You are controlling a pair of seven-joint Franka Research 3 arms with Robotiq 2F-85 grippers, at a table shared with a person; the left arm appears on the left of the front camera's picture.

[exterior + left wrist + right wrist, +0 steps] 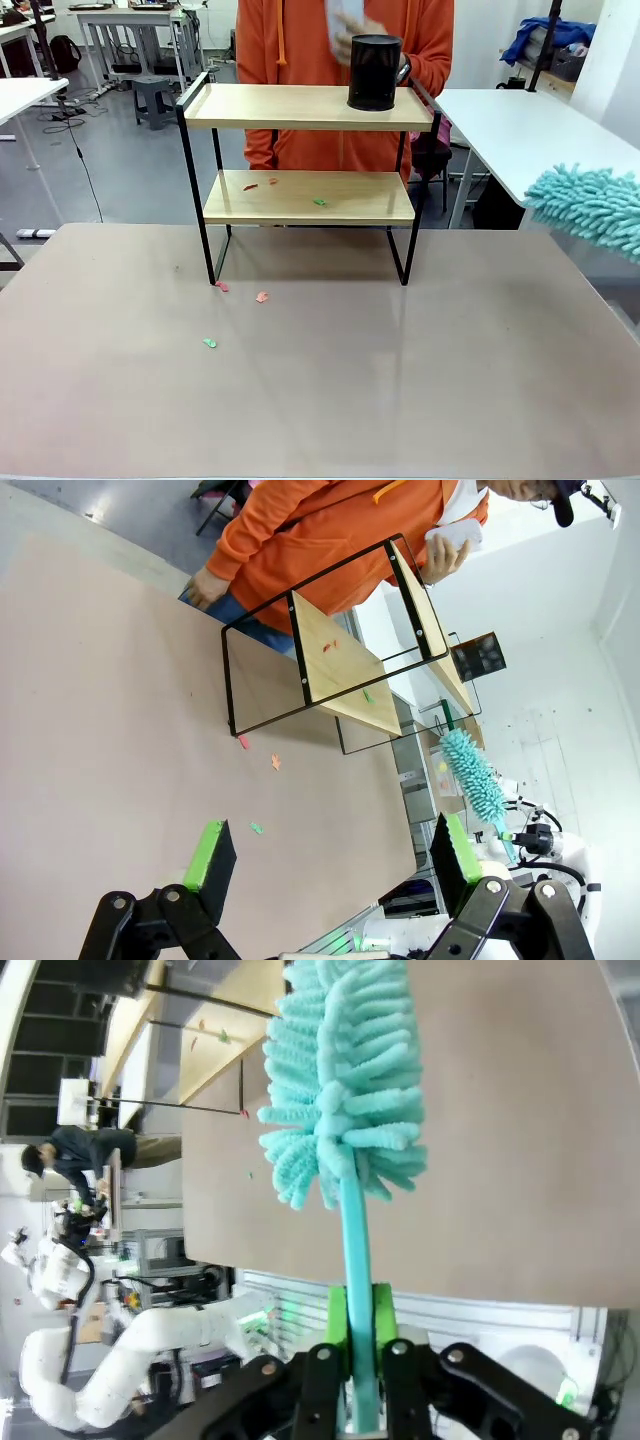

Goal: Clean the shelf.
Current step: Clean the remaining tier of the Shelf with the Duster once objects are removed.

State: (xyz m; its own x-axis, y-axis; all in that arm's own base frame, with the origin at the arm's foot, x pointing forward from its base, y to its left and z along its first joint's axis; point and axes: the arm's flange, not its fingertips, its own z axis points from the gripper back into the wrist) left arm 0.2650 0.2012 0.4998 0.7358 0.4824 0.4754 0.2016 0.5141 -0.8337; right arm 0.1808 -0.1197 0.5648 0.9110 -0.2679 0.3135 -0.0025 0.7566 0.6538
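Observation:
The shelf point(300, 108), a two-tier rack of light wooden boards on a thin black frame, stands at the table's far middle. Small red and green scraps point(320, 201) lie on its lower board, and more scraps point(262, 297) lie on the table in front. A black cylinder point(374, 72) stands on the top board. My right gripper point(360, 1330) is shut on the handle of a teal fluffy duster point(340, 1080), whose head point(590, 208) hangs at the right edge, off the shelf. My left gripper point(330, 855) is open above the table, with the shelf point(340, 665) farther off.
A person in an orange hoodie point(340, 50) stands behind the shelf, one hand point(350, 35) near the black cylinder, holding something pale. A white table point(520, 125) stands at the right. The tan tabletop point(400, 380) in front of the shelf is open.

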